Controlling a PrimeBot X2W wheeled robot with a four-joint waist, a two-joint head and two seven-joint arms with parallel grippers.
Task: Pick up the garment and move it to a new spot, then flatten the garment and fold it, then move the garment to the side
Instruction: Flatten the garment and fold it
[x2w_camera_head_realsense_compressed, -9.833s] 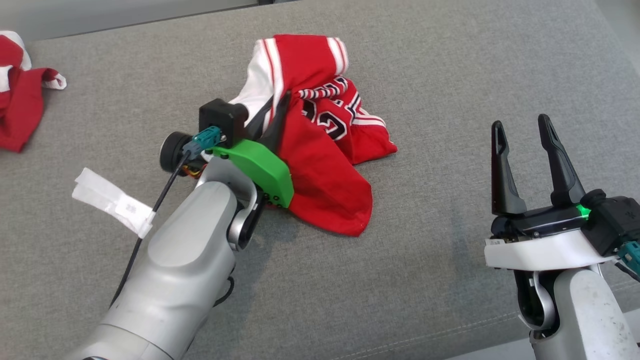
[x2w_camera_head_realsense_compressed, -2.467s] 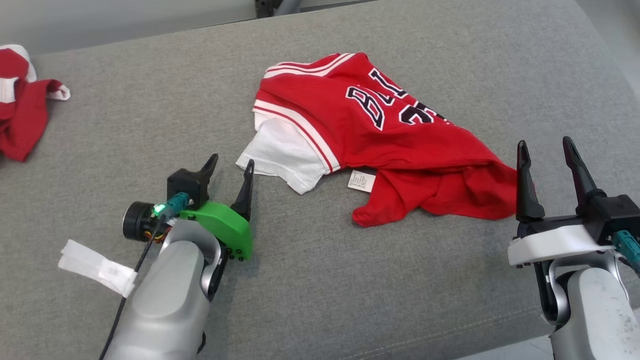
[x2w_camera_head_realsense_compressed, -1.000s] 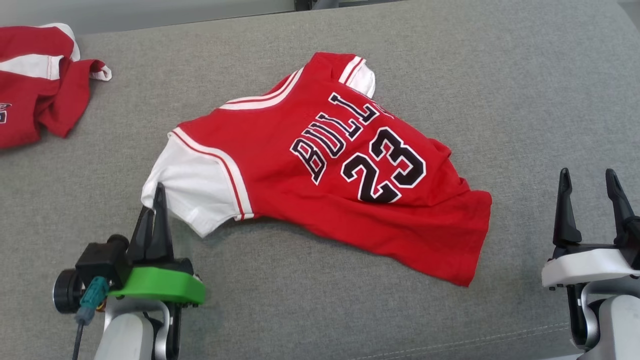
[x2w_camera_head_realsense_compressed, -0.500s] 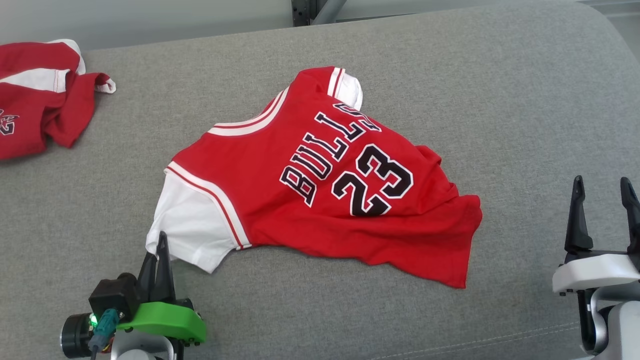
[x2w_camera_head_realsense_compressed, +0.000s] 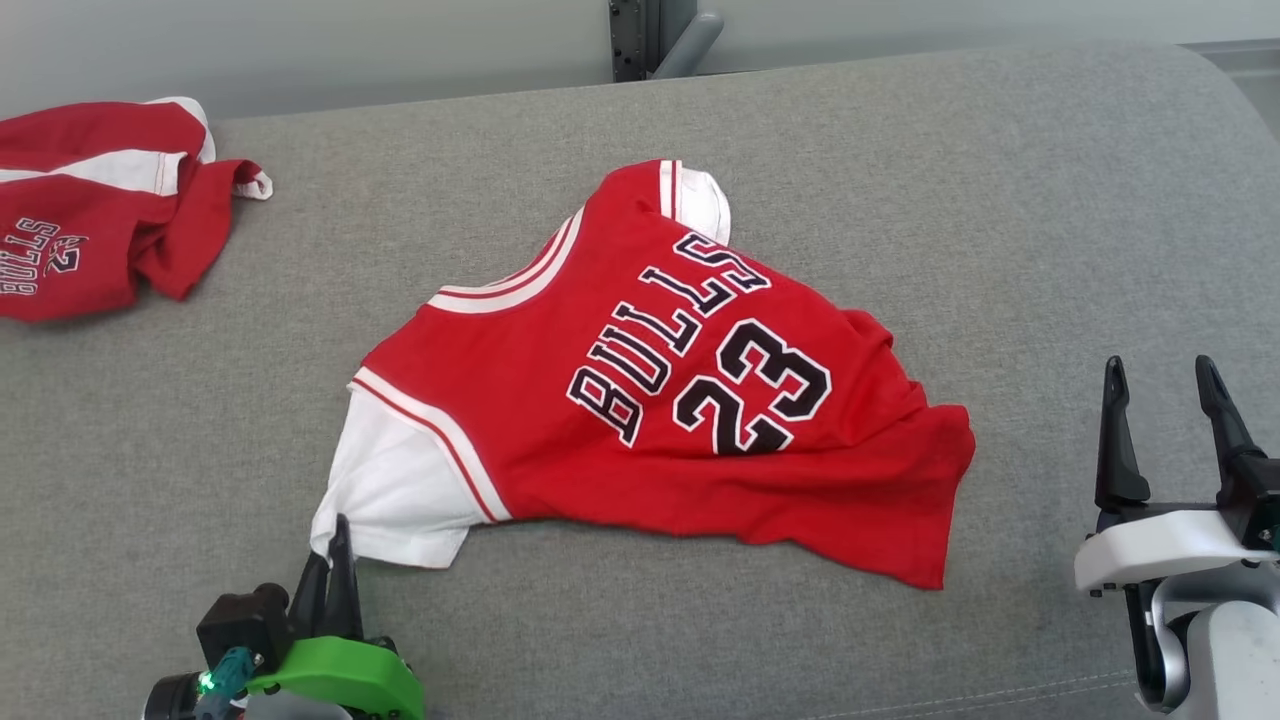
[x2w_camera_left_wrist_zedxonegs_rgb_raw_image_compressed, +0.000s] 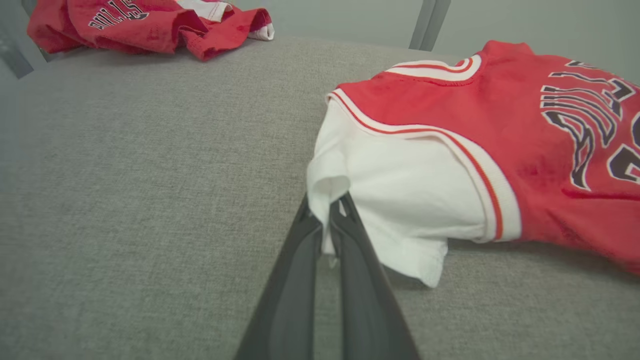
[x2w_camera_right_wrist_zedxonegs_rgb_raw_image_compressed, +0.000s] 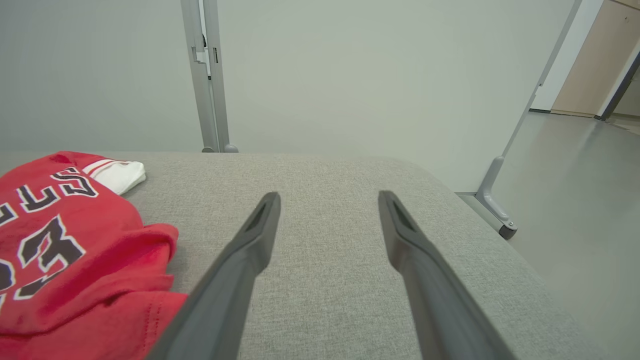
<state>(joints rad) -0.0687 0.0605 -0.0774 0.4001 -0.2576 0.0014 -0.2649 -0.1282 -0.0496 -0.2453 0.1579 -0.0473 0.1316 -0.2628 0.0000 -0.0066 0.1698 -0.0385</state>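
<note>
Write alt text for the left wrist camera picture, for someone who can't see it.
The left gripper, its fingers shut, pinches the edge of the white sleeve of a red jersey lying on a grey cushion. A second red garment lies crumpled at the top left.

You see a soft matt cloth garment (x2w_camera_head_realsense_compressed: 560, 440) on coarse grey woven upholstery (x2w_camera_head_realsense_compressed: 1000, 200), a smooth metal post (x2w_camera_right_wrist_zedxonegs_rgb_raw_image_compressed: 202, 75) behind
</note>
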